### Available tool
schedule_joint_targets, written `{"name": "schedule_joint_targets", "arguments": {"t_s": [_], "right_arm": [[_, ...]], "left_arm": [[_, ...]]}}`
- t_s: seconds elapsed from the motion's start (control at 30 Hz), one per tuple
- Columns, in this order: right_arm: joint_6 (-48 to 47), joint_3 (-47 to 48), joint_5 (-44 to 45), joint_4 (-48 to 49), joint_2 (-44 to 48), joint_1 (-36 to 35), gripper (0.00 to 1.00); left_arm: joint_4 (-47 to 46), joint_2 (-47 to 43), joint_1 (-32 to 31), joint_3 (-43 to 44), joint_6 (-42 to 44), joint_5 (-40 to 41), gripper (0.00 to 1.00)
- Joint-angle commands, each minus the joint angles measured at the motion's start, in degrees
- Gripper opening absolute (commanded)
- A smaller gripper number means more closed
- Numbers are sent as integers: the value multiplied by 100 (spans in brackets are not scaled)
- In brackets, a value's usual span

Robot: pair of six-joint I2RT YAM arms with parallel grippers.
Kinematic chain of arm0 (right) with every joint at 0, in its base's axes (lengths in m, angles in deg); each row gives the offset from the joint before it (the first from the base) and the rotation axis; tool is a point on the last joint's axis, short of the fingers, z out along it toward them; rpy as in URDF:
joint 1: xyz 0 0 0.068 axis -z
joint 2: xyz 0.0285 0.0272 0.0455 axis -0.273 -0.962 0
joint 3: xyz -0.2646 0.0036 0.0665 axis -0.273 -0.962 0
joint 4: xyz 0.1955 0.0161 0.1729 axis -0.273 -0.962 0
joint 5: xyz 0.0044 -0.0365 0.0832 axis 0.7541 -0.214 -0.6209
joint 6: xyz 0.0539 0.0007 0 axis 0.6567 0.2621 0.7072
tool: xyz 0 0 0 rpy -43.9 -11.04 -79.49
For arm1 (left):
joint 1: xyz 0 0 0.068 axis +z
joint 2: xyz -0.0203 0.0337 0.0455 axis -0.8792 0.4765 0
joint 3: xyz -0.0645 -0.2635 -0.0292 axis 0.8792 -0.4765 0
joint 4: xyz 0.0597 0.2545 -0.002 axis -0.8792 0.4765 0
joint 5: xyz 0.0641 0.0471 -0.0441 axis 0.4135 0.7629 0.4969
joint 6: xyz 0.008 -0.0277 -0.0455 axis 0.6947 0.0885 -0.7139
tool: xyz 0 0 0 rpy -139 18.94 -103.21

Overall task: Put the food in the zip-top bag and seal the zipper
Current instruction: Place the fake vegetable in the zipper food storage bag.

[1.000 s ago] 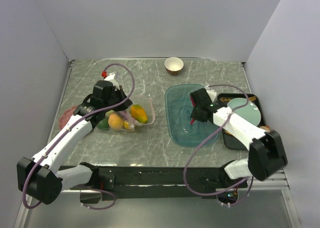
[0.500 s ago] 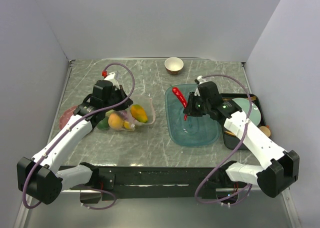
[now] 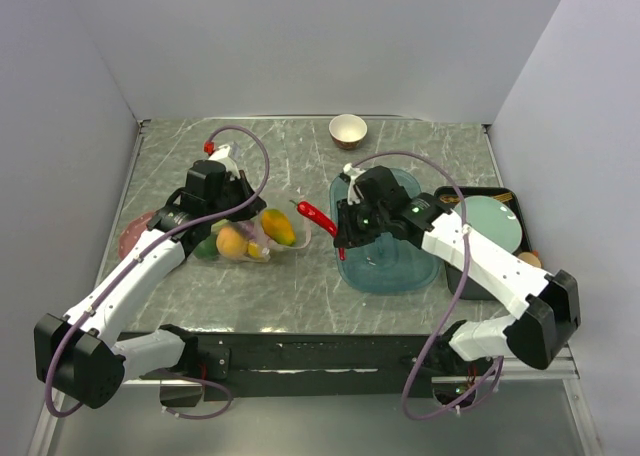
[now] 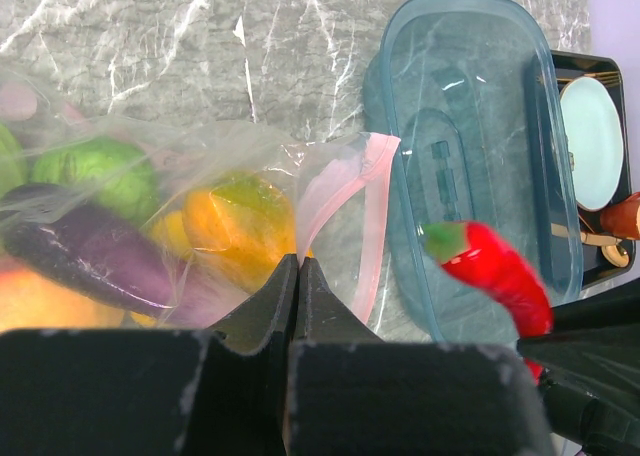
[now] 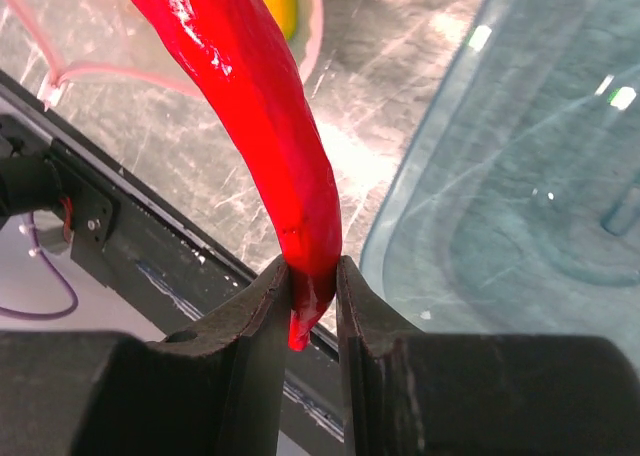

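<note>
Toward the left side of the desk point(image 3: 300, 288), the zip-top bag point(image 4: 205, 144) already holds most of the food point(image 3: 232, 242), its edge pinched in the left pincer point(image 4: 298, 276), while the right pincer point(image 5: 313, 286), clamped on the red chili point(image 3: 317, 216), hangs beside the mouth and the zipper point(image 4: 378, 216) gapes unsealed.

Chili point(image 5: 250, 106) ran off the top edge of the right wrist view, tip buried in the right gripper point(image 5: 313, 286). From above, left arm point(image 3: 140, 271) covered part of the bag point(image 3: 287, 238).
</note>
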Motion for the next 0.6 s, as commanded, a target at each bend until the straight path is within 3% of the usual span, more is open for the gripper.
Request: {"name": "schedule_joint_targets", "arguments": {"t_s": [0.0,0.27,0.57], "right_arm": [[-161,416,-199,-22,-245,-222,16],[-188,812,-286,188,-1062,-477,16],[-267,1884,-217,23,-2231,-521,16]], "left_arm": [[-165,-39,2,176,-17,-37,1],[-165,-30,2,220,-52,-90,1],[-130,-109,10,176,-61,-73,1]]}}
